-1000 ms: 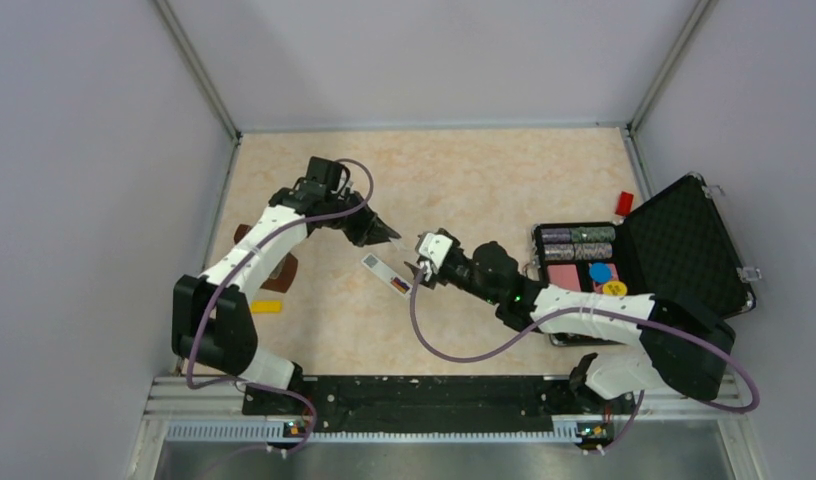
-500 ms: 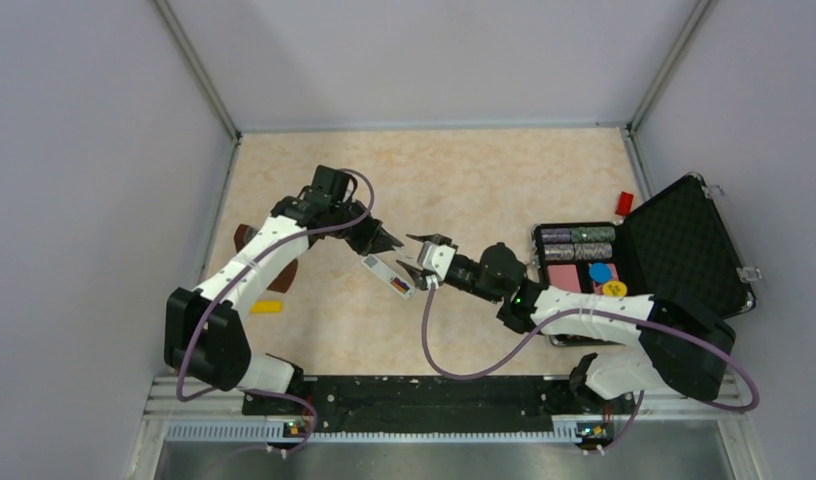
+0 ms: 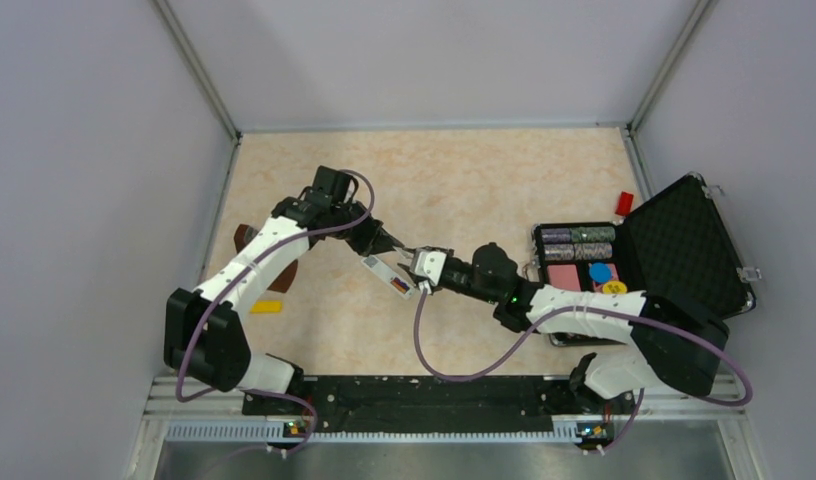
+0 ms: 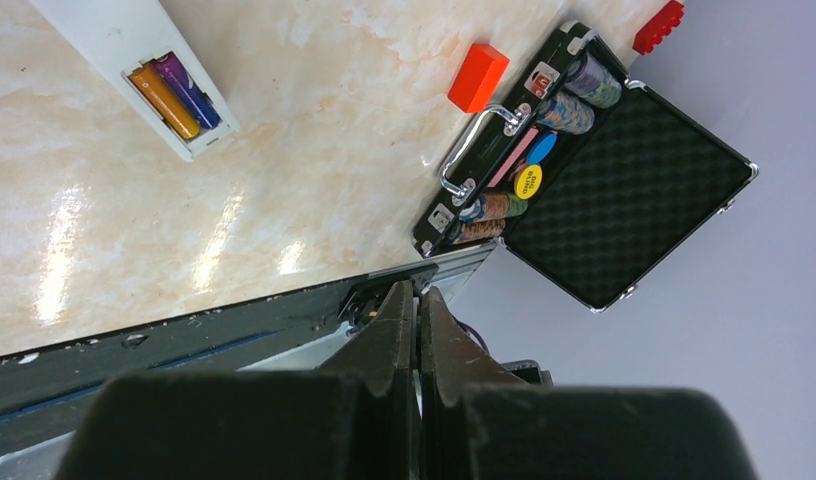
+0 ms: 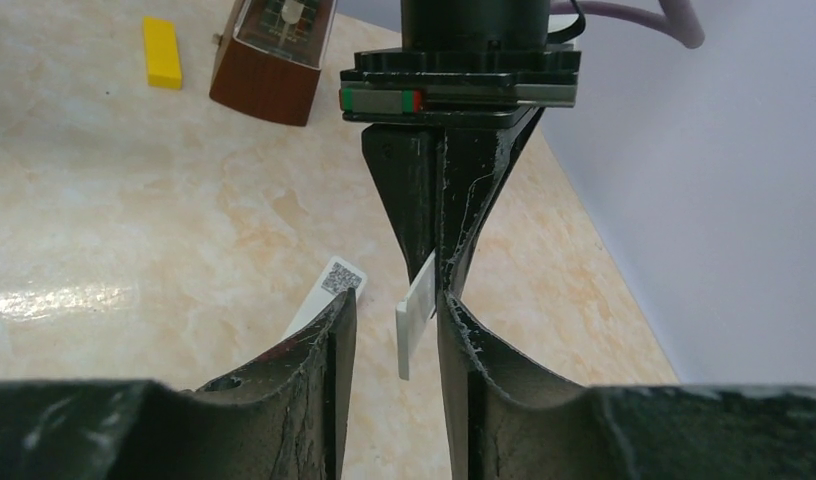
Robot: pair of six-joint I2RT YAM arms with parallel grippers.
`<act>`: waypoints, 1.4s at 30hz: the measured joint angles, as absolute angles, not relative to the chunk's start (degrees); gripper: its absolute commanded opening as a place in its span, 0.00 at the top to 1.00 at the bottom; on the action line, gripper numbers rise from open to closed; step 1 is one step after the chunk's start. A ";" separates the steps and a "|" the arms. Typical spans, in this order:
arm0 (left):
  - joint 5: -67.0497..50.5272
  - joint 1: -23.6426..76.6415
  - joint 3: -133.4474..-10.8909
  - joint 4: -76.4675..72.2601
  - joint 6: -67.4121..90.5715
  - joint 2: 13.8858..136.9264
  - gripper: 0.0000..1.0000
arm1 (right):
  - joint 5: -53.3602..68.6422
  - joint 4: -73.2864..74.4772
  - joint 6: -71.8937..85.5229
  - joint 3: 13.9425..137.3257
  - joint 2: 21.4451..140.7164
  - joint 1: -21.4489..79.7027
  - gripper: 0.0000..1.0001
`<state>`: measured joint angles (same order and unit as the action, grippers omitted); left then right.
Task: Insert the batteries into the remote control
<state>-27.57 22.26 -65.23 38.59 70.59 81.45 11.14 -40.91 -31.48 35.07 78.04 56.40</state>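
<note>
Remote control (image 3: pixel 387 273) lies back-up on the table, mid-left, between the two arms. Its compartment at the near end is open. Both batteries (image 4: pixel 174 88) sit in the compartment side by side, orange-brown next to purple. The loading part looks done.

Left end effector (image 3: pixel 392 244) is clenched on a small white cover plate (image 5: pixel 414 320), pinched at its top edge and hanging well above the table. It is probably the battery door.

Right end effector (image 3: pixel 420 262) is closing, with its jaws to either side of the plate. The plate sits close to one finger; I can't tell if they touch. It looks like a handover or regrasp of the plate in mid-air, and which arm takes it isn't clear.

Left to do, judging from this: get the plate onto the open compartment and slide or press it closed.

Clutter, none of it in play:
- black case (image 3: pixel 684 250), open at the right
- red block (image 4: pixel 478 77) beside the case
- yellow bar (image 5: pixel 162 52) at the far left
</note>
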 measured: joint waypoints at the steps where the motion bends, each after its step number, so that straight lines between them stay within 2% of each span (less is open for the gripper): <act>1: -27.57 22.28 -65.23 38.59 70.57 81.43 1.00 | 11.14 -40.62 -31.57 35.07 78.19 56.40 0.72; 4: -27.57 22.28 -64.97 38.61 70.59 80.95 1.00 | 11.09 -40.27 -31.90 35.07 78.41 56.40 0.96; 5: -27.55 22.28 -64.88 38.61 70.54 80.71 1.00 | 11.00 -40.25 -32.27 35.07 78.41 56.40 1.00; 7: -27.31 22.26 -64.55 38.76 70.54 80.34 0.94 | 10.33 -40.45 -32.40 35.40 78.41 56.38 1.00; 8: -27.35 22.17 -64.47 38.72 70.54 80.20 0.87 | 10.20 -40.47 -32.51 35.44 78.41 56.38 1.00; 9: -27.29 22.17 -64.38 38.68 70.46 80.09 0.75 | 10.17 -40.45 -32.47 35.44 78.41 56.40 1.00; 10: -27.29 22.17 -64.23 38.57 70.39 79.96 0.59 | 10.13 -40.45 -32.38 35.44 78.39 56.40 1.00; 11: -27.35 22.17 -63.96 38.37 70.11 79.83 0.48 | 10.04 -40.07 -31.94 35.75 78.39 56.40 1.00; 14: -27.44 22.24 -63.02 37.50 68.64 79.22 0.36 | 9.87 -38.35 -28.75 36.99 78.32 56.40 1.00; 18: -24.16 21.61 -62.96 37.19 63.68 78.30 0.31 | 8.32 -31.94 -19.18 38.79 75.64 56.36 1.00; 22: -14.63 20.45 -61.17 34.44 56.03 75.44 0.31 | 6.70 -24.97 -5.82 39.09 70.70 55.61 1.00; 26: -4.29 20.10 -55.40 28.80 49.80 74.48 0.38 | 7.03 -18.57 6.24 38.89 66.65 54.94 1.00; 29: 0.43 19.75 -53.63 27.79 47.59 78.22 0.45 | 9.65 -16.82 12.01 37.78 66.61 54.94 1.00; 35: 9.28 18.90 -57.45 31.29 46.81 89.82 0.47 | 14.35 -13.43 18.92 38.44 76.75 55.55 1.00; 39: 12.16 16.91 -57.82 32.12 46.59 91.81 0.47 | 16.47 -10.41 22.83 44.07 88.29 56.40 1.00; 42: 13.13 14.61 -57.71 31.68 45.84 91.77 0.47 | 16.47 -10.24 26.20 46.11 92.51 56.84 1.00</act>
